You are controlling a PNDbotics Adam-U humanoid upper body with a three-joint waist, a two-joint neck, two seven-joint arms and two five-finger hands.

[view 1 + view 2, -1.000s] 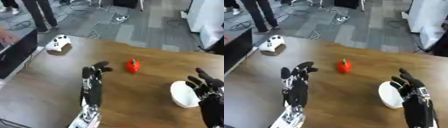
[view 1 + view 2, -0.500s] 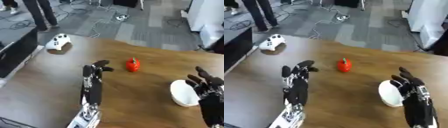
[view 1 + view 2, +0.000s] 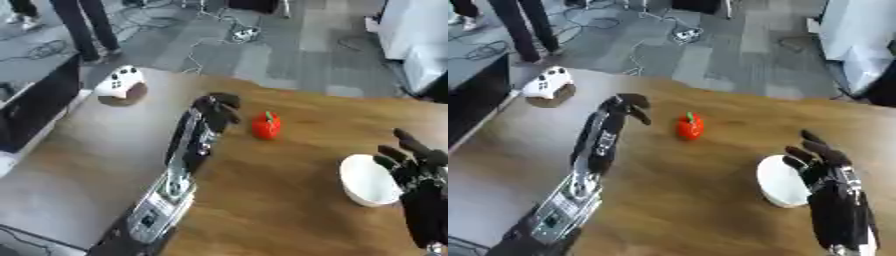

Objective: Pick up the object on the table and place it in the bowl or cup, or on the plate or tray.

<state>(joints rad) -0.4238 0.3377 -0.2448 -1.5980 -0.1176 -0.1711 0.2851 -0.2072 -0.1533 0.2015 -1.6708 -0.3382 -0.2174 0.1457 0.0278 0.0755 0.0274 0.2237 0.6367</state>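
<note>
Two robot hands show above a brown wooden tabletop (image 3: 262,200), one on each side. Nearest, at the lower right, the right robot hand (image 3: 820,160) stands with its fingers spread and pointing up and away, released and holding nothing; it sits just beside the right rim of a white bowl (image 3: 366,180), which rests on the tabletop near the right edge, and in the right eye view the fingers overlap that rim, though whether they touch it cannot be told. From the lower left a black and silver arm runs up across the wood to the left robot hand (image 3: 216,106), whose fingers curl downward at the tips and hold nothing; it hangs over the middle of the tabletop. Just to the right of that hand, apart from it, stands a small red object (image 3: 266,125) with a green stem on top, upright on the wood and well apart from the bowl, which lies nearer and to its right. Farther off, near the far left corner of the tabletop, a white game controller (image 3: 121,81) rests on a round brown stand. Beyond the far edge lies grey floor with cables and a white power strip (image 3: 241,34), and at the upper left the legs of a standing person show.
</note>
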